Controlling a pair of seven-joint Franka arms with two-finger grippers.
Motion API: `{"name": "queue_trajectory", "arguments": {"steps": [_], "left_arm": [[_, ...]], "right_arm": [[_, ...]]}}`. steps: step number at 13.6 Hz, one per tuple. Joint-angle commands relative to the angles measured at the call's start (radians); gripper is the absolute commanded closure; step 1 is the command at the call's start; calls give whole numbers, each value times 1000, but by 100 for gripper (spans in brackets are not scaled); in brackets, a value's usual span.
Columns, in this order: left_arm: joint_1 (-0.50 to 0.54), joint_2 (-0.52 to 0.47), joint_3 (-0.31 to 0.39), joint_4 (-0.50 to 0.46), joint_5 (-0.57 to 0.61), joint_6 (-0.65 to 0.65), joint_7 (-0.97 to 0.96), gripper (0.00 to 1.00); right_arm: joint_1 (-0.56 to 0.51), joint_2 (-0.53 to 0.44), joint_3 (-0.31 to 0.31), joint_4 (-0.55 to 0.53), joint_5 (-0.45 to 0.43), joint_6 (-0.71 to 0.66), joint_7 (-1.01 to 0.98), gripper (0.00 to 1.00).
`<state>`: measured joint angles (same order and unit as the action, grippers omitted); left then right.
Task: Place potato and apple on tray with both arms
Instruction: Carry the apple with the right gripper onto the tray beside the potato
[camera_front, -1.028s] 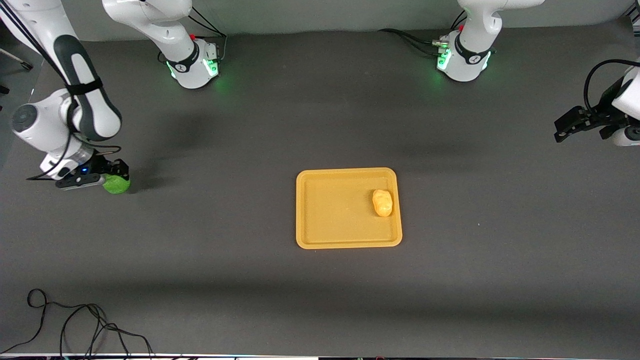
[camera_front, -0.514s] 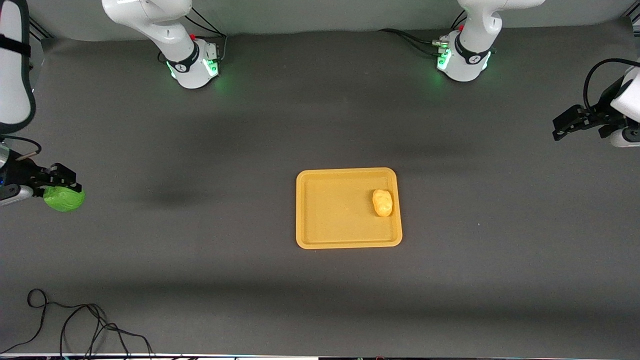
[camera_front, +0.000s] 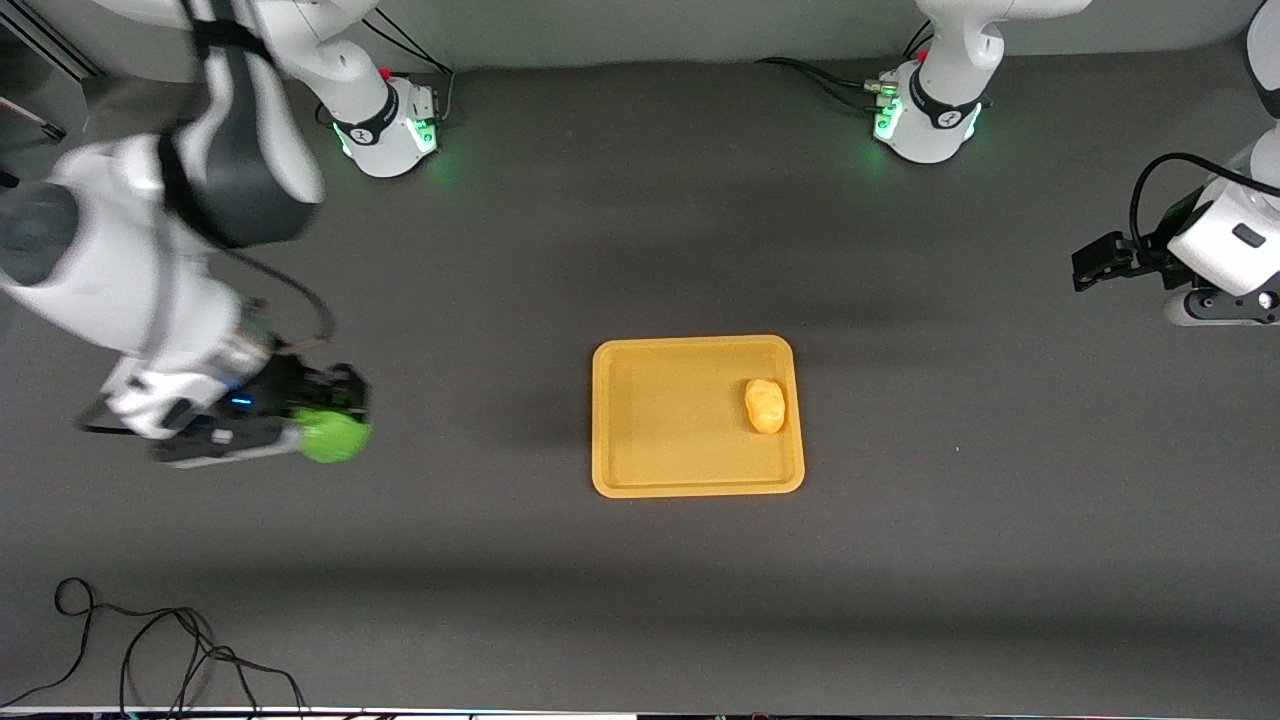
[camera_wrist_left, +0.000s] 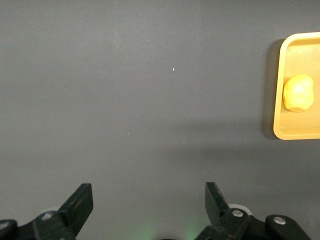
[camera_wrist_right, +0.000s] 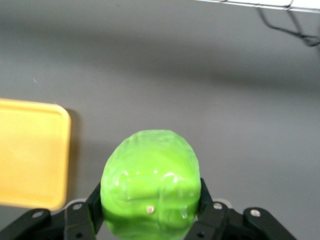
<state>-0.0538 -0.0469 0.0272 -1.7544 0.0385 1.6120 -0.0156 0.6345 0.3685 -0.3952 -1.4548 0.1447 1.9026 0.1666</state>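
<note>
The apple is gripped between the fingers of the right gripper and is carried above the bare table, toward the right arm's end, well apart from the tray. In the right wrist view the apple is seen pressed at its two sides by the black fingers, and its glossy, lumpy skin is judged to be smooth hard plastic: light, stiff and probably a little slippery, so a hold across its widest part, as it is taken now, seems the safest. The potato lies already in the tray, at about 3 o'clock from the tray's middle, just beside the rim at the left arm's end. The bare floor of the tray from the middle toward 9 o'clock is free, so room is left there for the apple; only the low raised rim must be cleared, and a round fruit may roll when it is let go. The left gripper waits over the table at the left arm's end, its fingers spread apart and holding nothing.
</note>
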Motion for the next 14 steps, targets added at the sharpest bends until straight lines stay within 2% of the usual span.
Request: {"name": "queue_trajectory", "arguments": {"steps": [1,3,6,8,10,14], "left_arm": [[0,-2,5,29,-6,-47,22,0],[6,-7,11,30,-6,-58,23,0],[9,-7,14,29,-6,-61,28,0],[9,-8,13,30,-6,-73,28,0],[8,-8,13,30,-6,-69,23,0],[5,-8,10,33,-22,-69,11,0]], "right_arm": [[109,189,-19,207,-2,-36,231,62],[186,286,-1,289,-2,-42,438,62],[201,436,137,449,-7,-37,641,62],[215,524,193,531,-14,-24,718,63],[258,576,196,531,-17,42,743,64],[270,702,196,530,-20,176,740,64]]}}
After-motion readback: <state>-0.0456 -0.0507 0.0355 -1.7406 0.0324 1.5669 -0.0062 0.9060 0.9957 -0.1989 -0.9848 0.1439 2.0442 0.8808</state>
